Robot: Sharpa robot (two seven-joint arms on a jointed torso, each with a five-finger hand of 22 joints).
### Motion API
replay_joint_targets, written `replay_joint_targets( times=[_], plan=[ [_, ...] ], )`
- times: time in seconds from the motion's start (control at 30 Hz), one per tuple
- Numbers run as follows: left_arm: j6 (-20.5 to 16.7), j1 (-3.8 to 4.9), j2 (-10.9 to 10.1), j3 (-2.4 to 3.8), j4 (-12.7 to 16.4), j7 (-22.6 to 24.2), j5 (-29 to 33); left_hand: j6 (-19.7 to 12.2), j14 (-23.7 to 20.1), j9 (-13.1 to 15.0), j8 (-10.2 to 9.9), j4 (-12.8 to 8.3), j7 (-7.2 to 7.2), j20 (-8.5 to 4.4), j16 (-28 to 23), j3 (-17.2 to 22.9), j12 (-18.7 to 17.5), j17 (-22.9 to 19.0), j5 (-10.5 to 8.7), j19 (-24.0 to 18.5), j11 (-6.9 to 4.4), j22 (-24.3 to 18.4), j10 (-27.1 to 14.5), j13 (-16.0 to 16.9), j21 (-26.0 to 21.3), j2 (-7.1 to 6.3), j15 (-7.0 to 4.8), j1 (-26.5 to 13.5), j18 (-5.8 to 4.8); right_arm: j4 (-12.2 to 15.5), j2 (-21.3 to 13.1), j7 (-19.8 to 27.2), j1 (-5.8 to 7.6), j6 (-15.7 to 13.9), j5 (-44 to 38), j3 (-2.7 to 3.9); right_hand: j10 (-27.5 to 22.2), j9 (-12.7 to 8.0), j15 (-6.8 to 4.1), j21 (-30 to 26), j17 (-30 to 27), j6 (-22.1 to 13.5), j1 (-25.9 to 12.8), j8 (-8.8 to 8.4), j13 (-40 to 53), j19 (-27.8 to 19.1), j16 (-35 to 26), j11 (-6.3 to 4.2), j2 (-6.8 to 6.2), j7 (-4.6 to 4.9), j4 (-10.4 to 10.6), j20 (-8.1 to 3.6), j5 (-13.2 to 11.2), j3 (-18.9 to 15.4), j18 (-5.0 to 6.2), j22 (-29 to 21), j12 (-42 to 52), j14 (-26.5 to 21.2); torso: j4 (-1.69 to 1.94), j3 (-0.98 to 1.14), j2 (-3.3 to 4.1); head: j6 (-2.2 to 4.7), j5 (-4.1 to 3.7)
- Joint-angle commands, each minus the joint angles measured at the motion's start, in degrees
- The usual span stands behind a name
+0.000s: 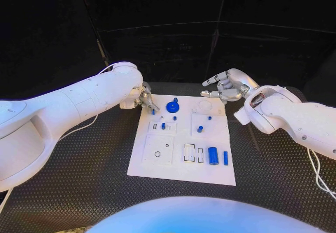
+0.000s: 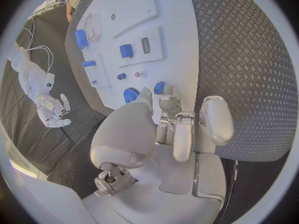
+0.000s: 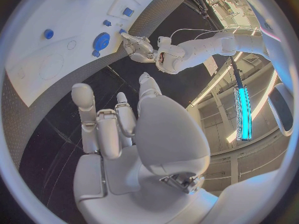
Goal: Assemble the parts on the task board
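At the task board's [image 1: 140, 165] far left corner, the left hand [image 1: 145, 98] pinches a small blue part [image 2: 159, 88]. Its narrow hold could let the part tilt or drop. The right hand [image 1: 225, 85] hovers spread, holding nothing.

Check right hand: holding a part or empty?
Empty. The right hand hovers off the task board's far corner, fingers loosely curled, nothing between them in its wrist view.

The counter [image 1: 84, 160] is black, its top covered in a raised tread pattern (small repeated ridges, like checker plate) that runs to its far edge. In the left wrist view the same surface [image 2: 249, 59] looks grey. A thin white cable [image 1: 316, 174] lies near its right edge, possibly touching it.
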Motion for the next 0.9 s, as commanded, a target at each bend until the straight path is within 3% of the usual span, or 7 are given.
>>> replay_joint_targets(
  times=[0.03, 0.23, 0.47, 0.63, 0.9],
  plan=[
    [0.24, 0.08, 0.12, 0.02, -0.05, 0.06, -0.12, 0.46, 6.04, -0.17, -0.32, -0.47, -0.04, -0.15, 0.18, 0.44, -0.23, 15.1, -0.12, -0.13, -0.44, -0.19, -0.16, -0.16, -0.4, 0.22, -0.28, 1.19, 0.81, 0.11, 0.03, 0.47, 0.1, 0.34, -0.12, 0.04, -0.09, 0.02, -0.32, -0.39, 0.73, 0.0, 0.22, 0.34, 0.01, -0.02, -0.31, 0.01, 0.53, 0.15, -0.04, -0.01, 0.2, -0.18, 0.54, -0.02, 0.1, 2.9, 0.03, -0.01, 0.02, -0.12, 0.07],
    [-1.47, 0.07, 0.19, 0.02, -0.07, 0.68, -0.11, 0.6, 6.04, -0.47, -0.26, -2.37, -0.28, -0.22, 0.18, 2.83, -0.43, 15.1, -0.1, -0.2, -0.65, -0.23, -0.3, -0.49, -0.57, 2.31, -0.41, 4.88, 0.85, 0.02, 0.05, 0.47, 0.1, 0.34, -0.12, 0.04, -0.07, 0.02, -0.33, -0.4, 0.75, 0.03, 0.34, 0.37, 0.05, -0.01, -0.31, 0.0, 0.59, 0.14, -0.1, -0.02, 0.23, -0.16, 0.54, -0.03, 0.14, 2.91, 0.0, -0.02, -0.05, -0.13, 0.23],
    [-2.99, 0.06, 0.16, 0.02, -0.09, 2.03, 1.51, 0.22, 6.04, -0.71, -0.11, -6.66, -0.83, -0.61, 0.18, 7.89, -0.74, 15.1, -0.1, -0.03, -1.19, 0.13, -0.31, -0.72, -0.45, 4.04, -0.84, 11.2, 0.8, 0.0, 0.05, 0.48, 0.1, 0.35, -0.13, 0.04, -0.04, 0.03, -0.34, -0.4, 0.76, 0.09, 0.45, 0.41, 0.08, 0.02, -0.31, -0.01, 0.65, 0.12, -0.15, -0.03, 0.26, -0.15, 0.54, -0.02, 0.18, 2.92, -0.01, -0.01, -0.03, -0.13, 0.27],
    [-2.63, 0.06, 0.08, 0.02, -0.01, 2.38, 2.24, -0.28, 6.04, -0.84, -0.02, -9.15, -0.68, -0.7, 0.18, 12.01, -1.55, 15.1, -0.07, -0.12, -1.13, 0.13, -0.52, -1.43, -0.6, 3.64, -0.81, 13.68, 0.78, -0.01, 0.04, 0.46, 0.1, 0.37, -0.13, 0.04, -0.04, 0.05, -0.36, -0.41, 0.79, 0.16, 0.56, 0.47, 0.07, 0.04, -0.3, -0.02, 0.7, 0.09, -0.21, -0.04, 0.32, -0.15, 0.54, -0.02, 0.18, 2.93, -0.01, -0.02, -0.04, -0.13, 0.3],
    [-4.22, 0.03, -1.33, 0.02, 1.45, 2.52, 3.9, -0.63, 6.04, -0.58, 1.17, -10.89, -0.42, -0.55, 0.18, 20.56, -2.16, 15.1, -0.12, -0.06, -1.05, 0.4, -0.05, -2.15, -0.69, 0.78, -0.58, 11.89, 0.79, -0.06, 0.01, 0.48, 0.1, 0.38, -0.13, 0.04, -0.02, 0.06, -0.37, -0.42, 0.82, 0.23, 0.65, 0.52, 0.11, 0.05, -0.29, -0.04, 0.76, 0.07, -0.25, -0.04, 0.43, -0.15, 0.54, -0.04, 0.22, 2.94, 0.09, 0.03, -0.13, -0.13, 0.36]
  ],
)
